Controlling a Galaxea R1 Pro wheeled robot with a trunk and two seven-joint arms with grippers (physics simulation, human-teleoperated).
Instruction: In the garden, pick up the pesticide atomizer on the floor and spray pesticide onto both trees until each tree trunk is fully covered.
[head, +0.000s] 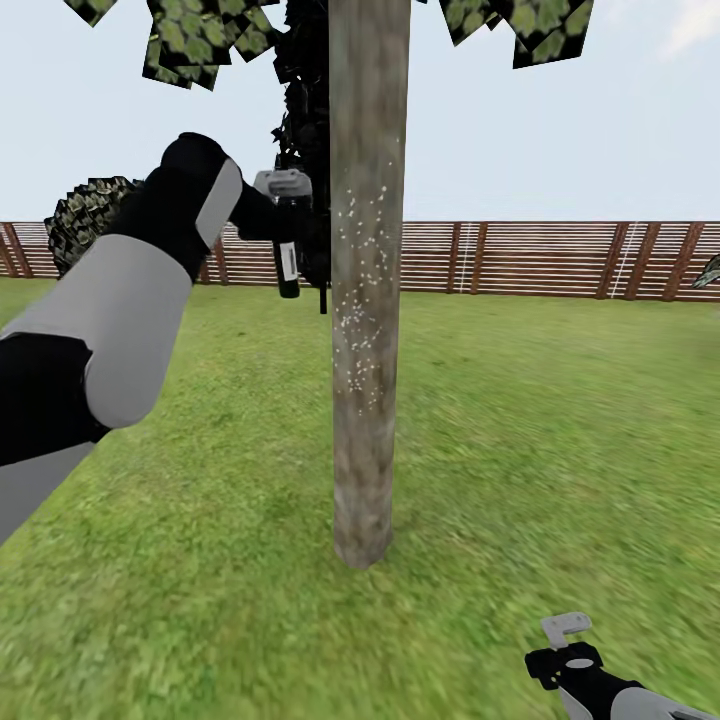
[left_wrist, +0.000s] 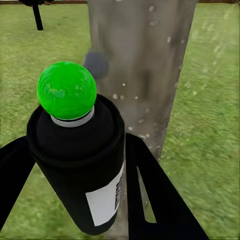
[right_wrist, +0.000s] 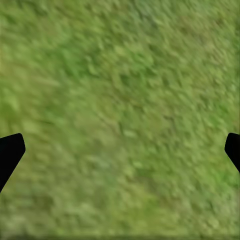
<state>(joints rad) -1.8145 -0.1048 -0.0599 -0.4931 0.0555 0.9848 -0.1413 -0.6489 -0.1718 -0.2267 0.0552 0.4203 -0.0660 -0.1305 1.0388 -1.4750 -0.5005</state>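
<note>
The pesticide atomizer (left_wrist: 80, 165) is a black can with a white label on its side and a round green ball on top. It sits between the two black fingers (left_wrist: 160, 200) of the left gripper (left_wrist: 75, 200), which is closed around it and holds it tight. In the head view the atomizer (head: 287, 260) is up in the air, just beside the tree trunk (head: 368, 280), on the trunk's left side. It hangs below the left gripper (head: 285, 195), and the big grey and black left arm (head: 130, 300) reaches up to it.

The tree trunk is tall, straight and grey-brown. It stands on the lawn (head: 520, 430) in the middle of the head view. Many tiny white dots sit on the bark (head: 360, 310), from about the height of the can down toward the middle of the trunk. In the left wrist view the trunk (left_wrist: 145, 70) is very near, right past the green ball, and small pale dots show on it there too. Green blotchy leaves (head: 190, 40) hang at the top.

The right gripper (head: 568, 640) is low, near the bottom right of the head view, over the grass and well apart from the trunk. In the right wrist view its two black fingertips (right_wrist: 10, 152) sit far apart at the sides, with bare grass (right_wrist: 120, 115) between them, so it is wide and holds nothing.

A brown wooden fence (head: 540, 258) runs across the far edge of the lawn. A dark leafy bush (head: 85, 215) stands in front of it, behind the left arm.
</note>
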